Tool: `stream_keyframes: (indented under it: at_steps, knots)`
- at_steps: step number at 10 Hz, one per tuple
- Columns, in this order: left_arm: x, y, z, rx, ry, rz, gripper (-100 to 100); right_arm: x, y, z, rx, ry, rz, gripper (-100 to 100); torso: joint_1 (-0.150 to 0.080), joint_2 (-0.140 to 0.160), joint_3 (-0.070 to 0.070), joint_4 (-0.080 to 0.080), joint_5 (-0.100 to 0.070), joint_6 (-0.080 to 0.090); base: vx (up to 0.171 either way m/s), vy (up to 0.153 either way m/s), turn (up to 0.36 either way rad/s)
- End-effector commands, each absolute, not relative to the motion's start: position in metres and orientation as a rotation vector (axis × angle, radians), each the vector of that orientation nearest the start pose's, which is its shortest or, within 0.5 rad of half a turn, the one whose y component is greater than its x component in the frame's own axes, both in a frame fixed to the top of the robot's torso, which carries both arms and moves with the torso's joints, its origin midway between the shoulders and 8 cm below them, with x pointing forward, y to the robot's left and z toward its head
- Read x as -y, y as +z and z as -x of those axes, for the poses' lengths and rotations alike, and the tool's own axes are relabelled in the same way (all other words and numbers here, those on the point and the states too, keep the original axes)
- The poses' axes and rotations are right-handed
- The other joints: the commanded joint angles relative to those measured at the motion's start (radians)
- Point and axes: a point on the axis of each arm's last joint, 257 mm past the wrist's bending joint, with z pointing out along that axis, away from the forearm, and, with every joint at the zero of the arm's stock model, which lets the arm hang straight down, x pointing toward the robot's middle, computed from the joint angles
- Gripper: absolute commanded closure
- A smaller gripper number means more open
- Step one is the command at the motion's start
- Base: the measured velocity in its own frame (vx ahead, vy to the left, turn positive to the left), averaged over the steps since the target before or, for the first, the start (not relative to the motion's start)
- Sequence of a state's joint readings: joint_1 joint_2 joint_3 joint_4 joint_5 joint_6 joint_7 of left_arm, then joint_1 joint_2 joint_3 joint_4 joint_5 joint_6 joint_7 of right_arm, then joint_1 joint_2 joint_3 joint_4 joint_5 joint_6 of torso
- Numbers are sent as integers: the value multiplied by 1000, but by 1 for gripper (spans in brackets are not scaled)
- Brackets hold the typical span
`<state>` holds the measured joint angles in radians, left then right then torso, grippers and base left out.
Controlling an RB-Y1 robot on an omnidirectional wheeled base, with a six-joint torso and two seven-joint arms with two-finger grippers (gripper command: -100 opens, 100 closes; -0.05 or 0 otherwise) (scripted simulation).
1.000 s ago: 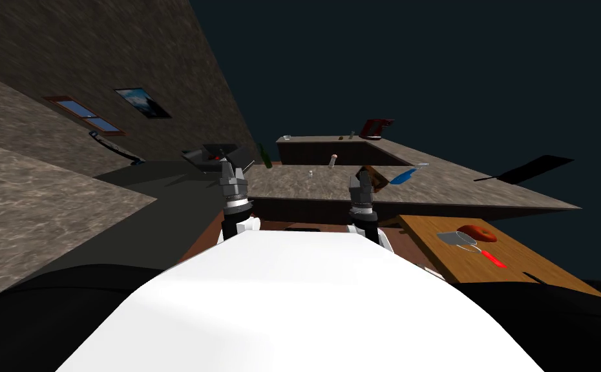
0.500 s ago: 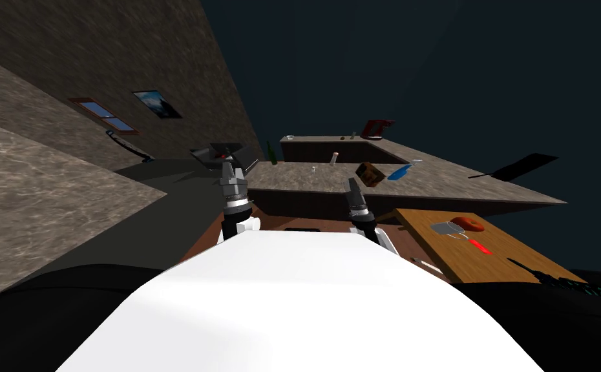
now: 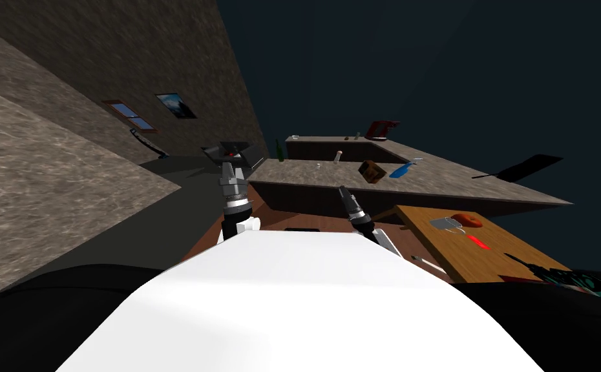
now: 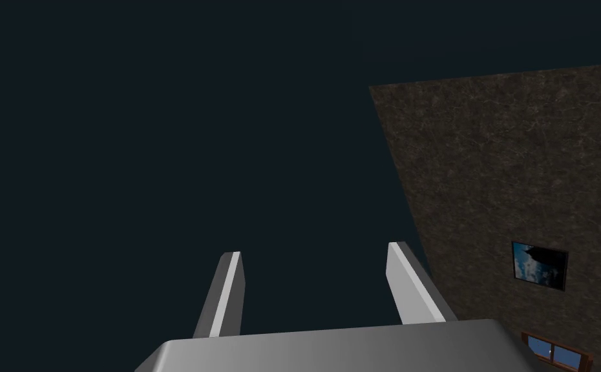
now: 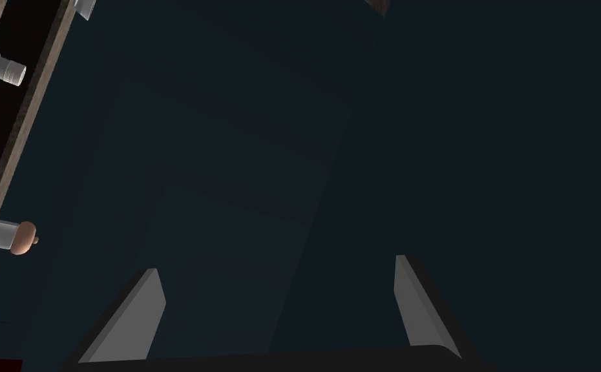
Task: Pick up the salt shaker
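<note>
Left hand [image 4: 312, 250] and right hand [image 5: 276, 265] gape empty; white cylindrical shaker with pinkish knob [image 3: 338, 157] stands on mottled grey-brown table [image 3: 422, 184], well beyond them.

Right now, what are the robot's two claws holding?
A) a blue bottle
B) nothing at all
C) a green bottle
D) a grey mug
B: the left gripper and the right gripper each show two fingers spread wide apart with nothing between them.
</note>
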<state>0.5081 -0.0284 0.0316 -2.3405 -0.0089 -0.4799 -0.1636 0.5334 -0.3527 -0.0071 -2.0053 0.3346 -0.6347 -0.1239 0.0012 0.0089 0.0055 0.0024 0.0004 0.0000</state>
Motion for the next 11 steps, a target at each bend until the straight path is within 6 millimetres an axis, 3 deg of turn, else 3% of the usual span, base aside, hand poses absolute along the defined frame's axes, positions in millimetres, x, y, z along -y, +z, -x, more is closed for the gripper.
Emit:
stream_keyframes:
  at_steps: [1,5,6,9,11]
  knots:
    - [-290,45,-332,-608,-1114,582,0,244,-137,-360,-1301,1135,-324,-100,0,0,0,0,0,0,-147,48,157]
    - [-290,45,-332,-608,-1114,582,0,256,-191,-359,-1471,1085,-294,-100,2,2,1,0,0,0,-154,65,149]
    - [-290,45,-332,-608,-1114,582,0,258,-194,-359,-1476,1082,-301,-100,0,0,0,0,0,0,-40,24,-17]
    - [-290,45,-332,-608,-1114,582,0,276,-239,-354,-1637,1024,-258,-100,0,-4,-2,-1,0,0,-90,48,179]
    - [-290,45,-332,-608,-1114,582,0,282,-249,-353,-1654,1012,-276,-100,-1,-3,-2,-1,0,0,-60,35,58]
